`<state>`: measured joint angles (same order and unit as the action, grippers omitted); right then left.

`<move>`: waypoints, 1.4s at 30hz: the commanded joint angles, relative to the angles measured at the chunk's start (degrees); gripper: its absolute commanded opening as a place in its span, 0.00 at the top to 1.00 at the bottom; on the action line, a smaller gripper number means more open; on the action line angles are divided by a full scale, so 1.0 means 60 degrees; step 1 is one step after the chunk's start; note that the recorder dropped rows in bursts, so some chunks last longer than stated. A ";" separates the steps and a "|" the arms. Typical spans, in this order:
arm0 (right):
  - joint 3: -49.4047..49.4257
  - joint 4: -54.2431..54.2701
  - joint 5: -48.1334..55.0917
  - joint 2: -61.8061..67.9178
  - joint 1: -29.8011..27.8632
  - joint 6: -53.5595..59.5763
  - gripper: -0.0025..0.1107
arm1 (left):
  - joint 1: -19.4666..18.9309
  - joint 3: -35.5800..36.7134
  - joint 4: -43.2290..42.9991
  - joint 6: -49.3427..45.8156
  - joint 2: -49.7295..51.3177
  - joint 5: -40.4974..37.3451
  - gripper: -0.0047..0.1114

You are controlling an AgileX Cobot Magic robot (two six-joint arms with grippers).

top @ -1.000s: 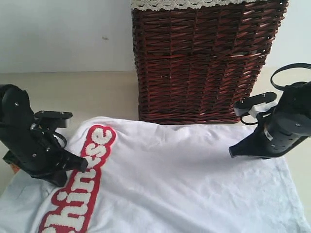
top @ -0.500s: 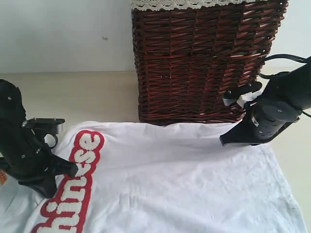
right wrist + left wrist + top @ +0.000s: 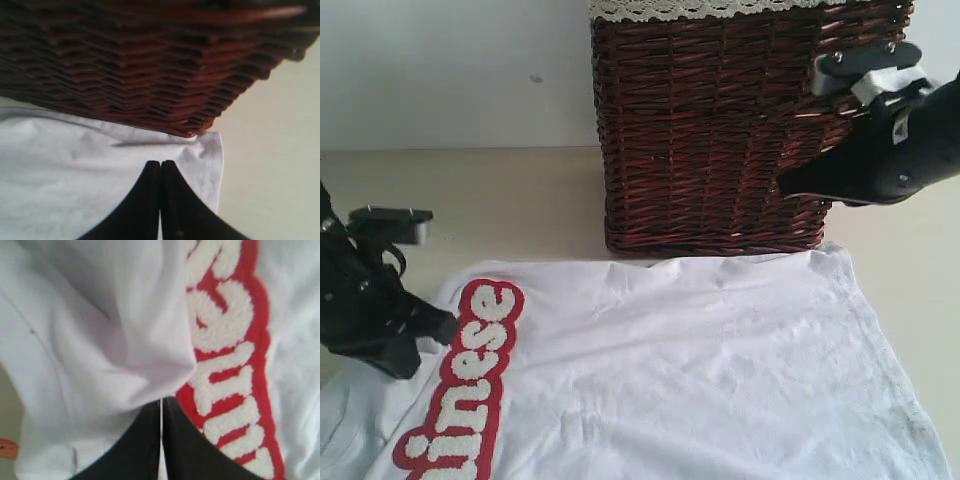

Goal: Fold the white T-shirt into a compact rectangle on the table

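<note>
The white T-shirt [image 3: 700,370] lies spread on the table [image 3: 500,200] in front of the basket, its red-outlined lettering [image 3: 470,390] running down the left side. At the shirt's left edge my left gripper [image 3: 448,326] sits low. In the left wrist view this gripper [image 3: 161,401] is shut, with a raised fold of the T-shirt [image 3: 100,340] pinched at its tips beside the lettering [image 3: 225,340]. My right gripper [image 3: 783,187] hangs shut and empty in front of the basket. From the right wrist view this gripper [image 3: 160,163] hovers above the shirt's corner [image 3: 210,150].
A tall dark-brown wicker basket [image 3: 720,130] with white lace trim stands just behind the shirt, its base [image 3: 140,65] close to the right gripper. Bare table [image 3: 280,150] lies right of the shirt. A small orange mark [image 3: 7,447] sits near the shirt's edge.
The shirt has slid left with my left gripper. My right gripper has left the shirt's far right corner and risen up in front of the basket.
</note>
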<state>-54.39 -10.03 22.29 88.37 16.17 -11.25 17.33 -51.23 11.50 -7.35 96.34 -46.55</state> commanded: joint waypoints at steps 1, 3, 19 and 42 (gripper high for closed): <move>-0.0226 0.1214 0.0900 -0.0977 -0.0029 0.1439 0.98 | -0.0242 -0.0385 -0.0085 0.0042 -0.0793 0.0535 0.69; -0.0392 0.1575 0.1498 -0.1296 -0.0029 0.1874 0.98 | -0.0346 -0.0578 -0.0057 0.0173 -0.0765 0.0892 0.48; -0.0618 0.5317 0.2576 -0.2379 -0.0029 0.5098 0.98 | -0.0684 -0.3165 0.0903 -0.1552 0.3026 0.0511 0.37; -0.0618 0.5359 0.2594 -0.2379 -0.0029 0.5123 0.98 | 0.1059 -0.3207 0.0553 -0.1681 0.1374 -0.0305 0.96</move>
<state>-57.55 21.73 37.87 74.47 16.17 18.90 19.01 -70.82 16.25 -19.68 106.49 -47.51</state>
